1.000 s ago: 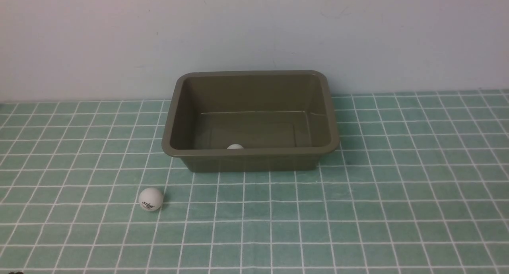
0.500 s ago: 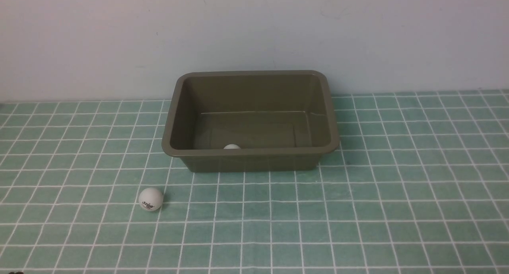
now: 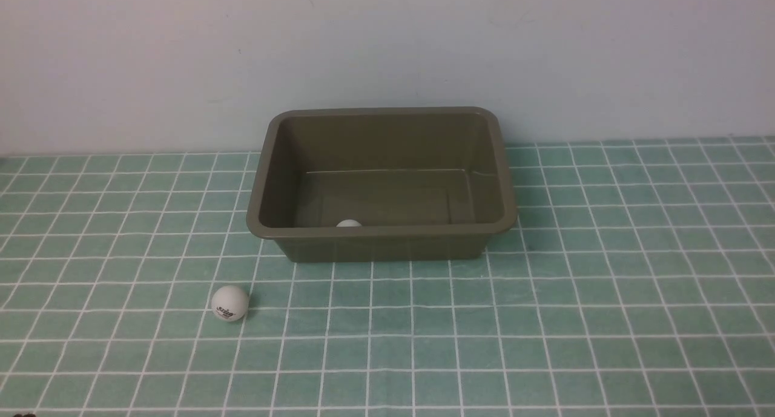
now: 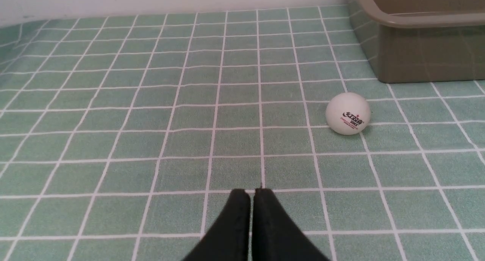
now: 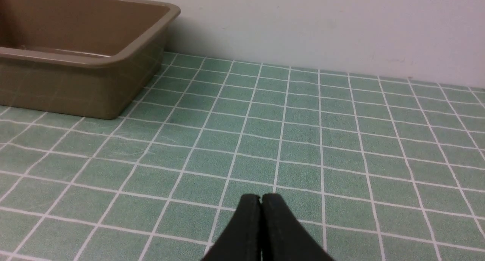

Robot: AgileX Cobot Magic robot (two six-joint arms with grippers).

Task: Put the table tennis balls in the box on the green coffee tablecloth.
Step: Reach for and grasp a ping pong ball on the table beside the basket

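This looks like a staged robot test setup, closer to a lab than a lived-in room, though the exact kind of room cannot be told. A plain pale wall (image 3: 181, 54) with faint scuffs fills the upper third of the front view. Below it, the green coffee tablecloth (image 3: 605, 284) spreads flat across the whole lower frame. On it sit simple props: the box (image 3: 387, 247) at centre and a table tennis ball (image 3: 229, 302) at lower left. The black tips of the left pincer (image 4: 252, 192) and the right pincer (image 5: 260, 197) jut in at the bottom centre of the wrist views.
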